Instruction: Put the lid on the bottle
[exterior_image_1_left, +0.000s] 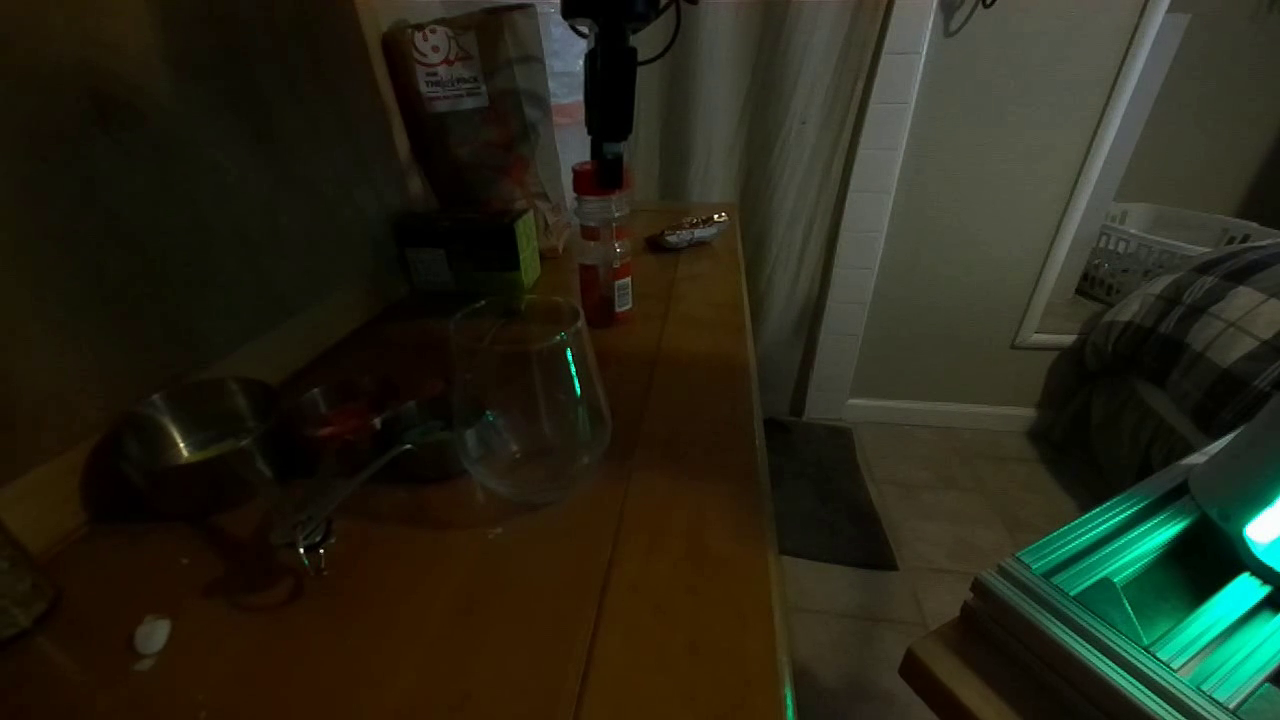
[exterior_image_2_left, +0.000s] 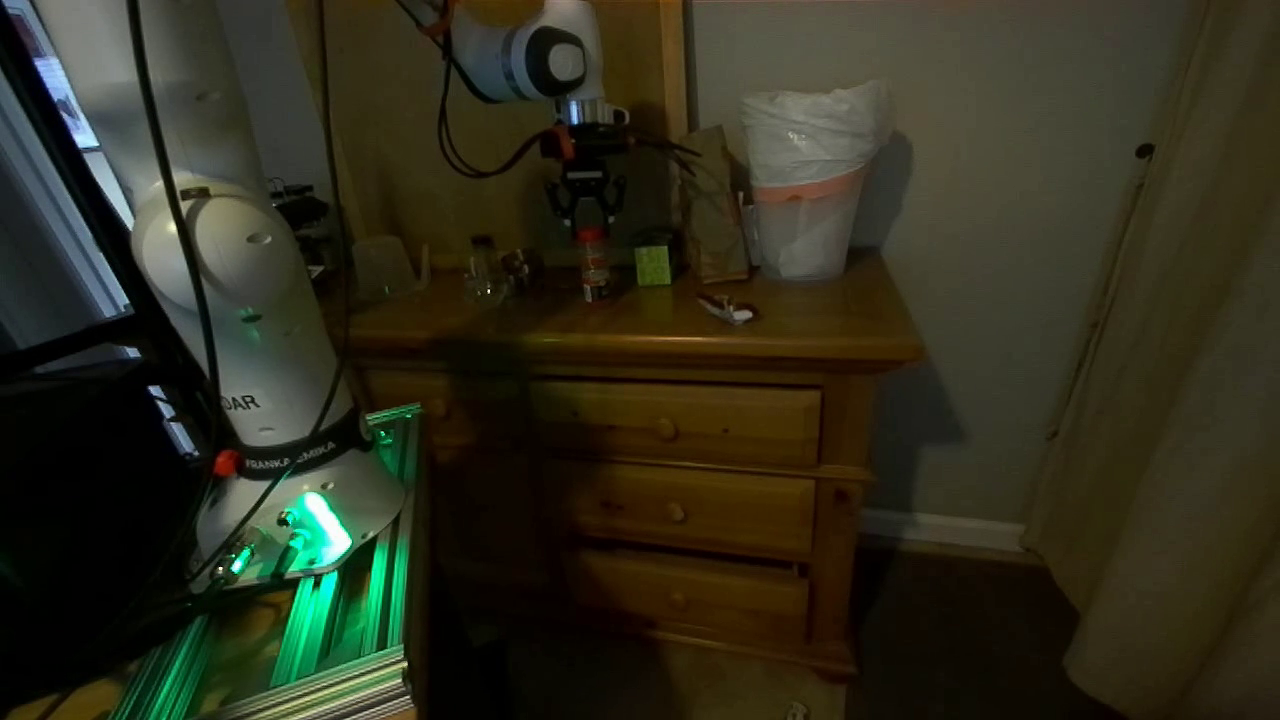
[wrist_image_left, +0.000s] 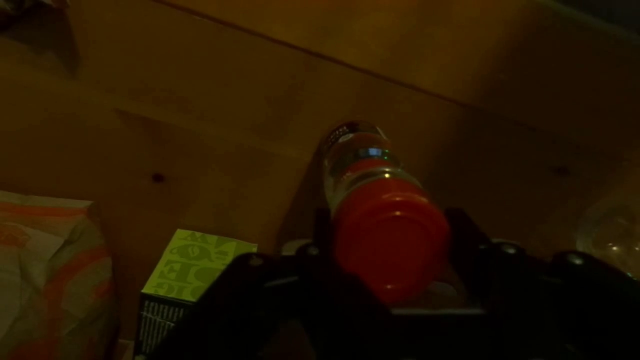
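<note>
Dresser (exterior_image_2_left: 700, 345): gripper (wrist_image_left: 390, 222) clasping lid (wrist_image_left: 392, 250) on 1 bottle (exterior_image_1_left: 606, 265).

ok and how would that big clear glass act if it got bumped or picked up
The clear glass looks thin-walled, so it's probably stiff but fragile. Its smooth, shiny side suggests it could be slippery to grip. With that round body, it would likely roll if knocked over.

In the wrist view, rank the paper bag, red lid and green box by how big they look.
Largest to smallest by visible area:
Paper bag, cut off by the frame
Red lid, perhaps inflated by nearness to the camera
Green box, partly hidden
</note>
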